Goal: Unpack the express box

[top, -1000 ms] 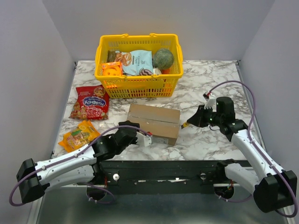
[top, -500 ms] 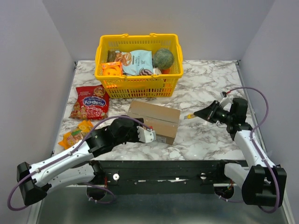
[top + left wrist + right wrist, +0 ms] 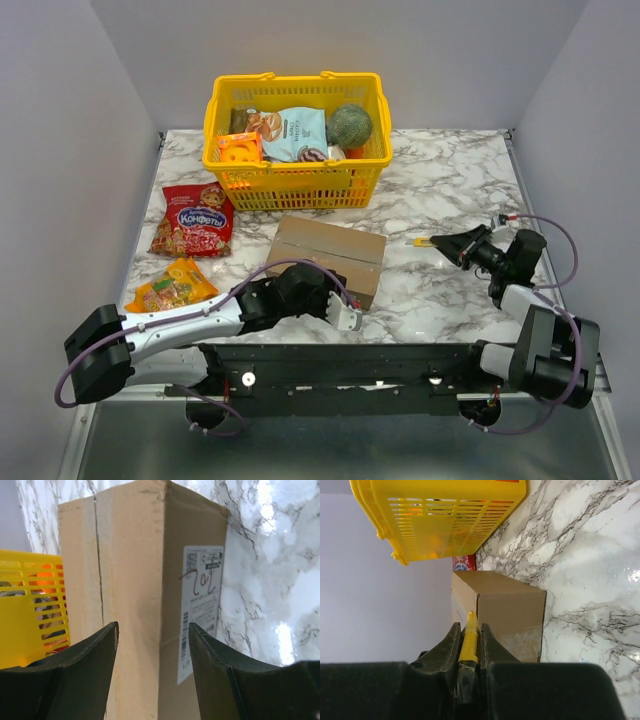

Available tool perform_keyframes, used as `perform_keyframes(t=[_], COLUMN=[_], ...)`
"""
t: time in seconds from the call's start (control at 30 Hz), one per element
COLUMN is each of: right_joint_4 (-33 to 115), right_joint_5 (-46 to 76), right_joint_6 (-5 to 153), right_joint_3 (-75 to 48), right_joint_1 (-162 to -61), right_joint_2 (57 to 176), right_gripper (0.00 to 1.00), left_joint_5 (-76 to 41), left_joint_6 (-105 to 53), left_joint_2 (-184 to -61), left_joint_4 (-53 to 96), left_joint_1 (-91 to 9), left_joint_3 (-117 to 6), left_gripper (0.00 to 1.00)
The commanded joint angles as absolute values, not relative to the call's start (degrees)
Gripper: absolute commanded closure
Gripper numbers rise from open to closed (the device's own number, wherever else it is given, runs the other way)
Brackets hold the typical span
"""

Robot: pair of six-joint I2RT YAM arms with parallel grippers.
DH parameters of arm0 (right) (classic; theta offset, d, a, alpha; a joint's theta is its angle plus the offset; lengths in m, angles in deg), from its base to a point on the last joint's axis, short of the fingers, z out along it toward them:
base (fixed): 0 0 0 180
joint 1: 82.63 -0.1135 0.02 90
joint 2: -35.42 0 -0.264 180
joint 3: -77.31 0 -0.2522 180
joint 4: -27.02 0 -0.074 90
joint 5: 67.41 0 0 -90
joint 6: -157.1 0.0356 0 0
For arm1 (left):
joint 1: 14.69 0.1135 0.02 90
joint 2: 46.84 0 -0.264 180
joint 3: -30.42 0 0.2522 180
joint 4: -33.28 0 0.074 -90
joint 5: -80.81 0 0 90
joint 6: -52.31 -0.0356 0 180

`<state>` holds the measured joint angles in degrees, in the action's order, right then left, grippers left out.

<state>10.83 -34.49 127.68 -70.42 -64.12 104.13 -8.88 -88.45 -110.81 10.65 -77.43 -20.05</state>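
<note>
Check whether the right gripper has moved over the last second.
Yes. The right gripper, shut on a yellow tool, has pulled back rightward, away from the express box and past the right corner of the yellow basket.

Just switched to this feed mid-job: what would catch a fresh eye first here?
The bright yellow basket, packed with snacks, dominates the table's far middle. Just in front of it sits the closed brown box, with the left gripper open astride its near corner. From the right, the right gripper points a thin yellow tool at the box.
</note>
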Motion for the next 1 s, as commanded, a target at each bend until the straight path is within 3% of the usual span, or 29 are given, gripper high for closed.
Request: perform_keyframes(t=[0.0, 0.33, 0.97], right_joint_4=[-0.4, 4.1, -3.6], right_joint_5=[-41.2, -40.7, -37.0], right_joint_6=[132.7, 128.4, 135.6], right_joint_3=[-68.2, -68.0, -66.8], right_joint_1=[-63.7, -64.7, -69.9], right_joint_2=[111.1, 114.9, 121.4], right_gripper=[0.99, 1.00, 0.99], left_joint_5=[-9.9, -9.6, -5.9], left_joint_6=[-90.1, -87.2, -84.5], left_joint_2=[-113.9, -118.2, -122.3], left_joint_4=[19.3, 22.9, 25.3], left_joint_1=[-77.6, -77.7, -77.9], left_joint_3=[-19.6, -20.3, -23.2], left_gripper=[0.34, 0.35, 0.36])
